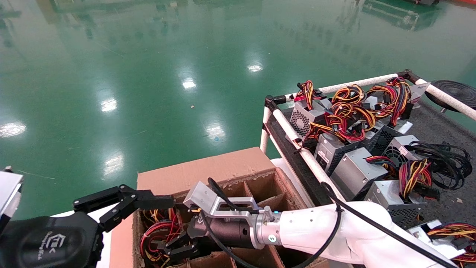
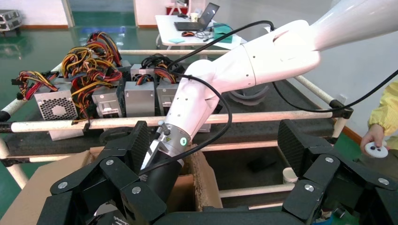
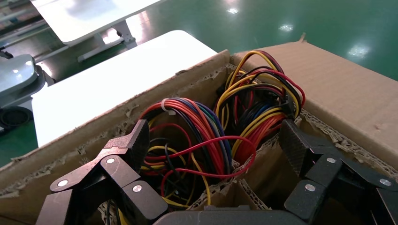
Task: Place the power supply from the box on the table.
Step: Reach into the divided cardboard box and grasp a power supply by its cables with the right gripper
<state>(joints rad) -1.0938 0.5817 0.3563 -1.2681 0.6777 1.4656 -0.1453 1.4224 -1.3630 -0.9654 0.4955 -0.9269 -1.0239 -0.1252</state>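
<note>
Power supply (image 3: pixel 197 140) sits in a cell of the box (image 1: pixel 208 169), only its red, yellow and black wires visible; right gripper (image 3: pixel 216 150) hangs just above them, fingers spread wide, holding nothing; left gripper (image 1: pixel 124 203) wide open, empty, beside the box.

The table (image 1: pixel 438 123), a dark grey surface framed by a white tube rail (image 1: pixel 297 143), stands just beyond the right gripper (image 1: pixel 174 247) on its outer side. Directly on it lie several silver-grey power supplies (image 1: pixel 353 171) crowded close together, their red, yellow and black wire bundles (image 1: pixel 349 111) heaped over them, and a coil of black cable (image 1: pixel 442 160).
</note>
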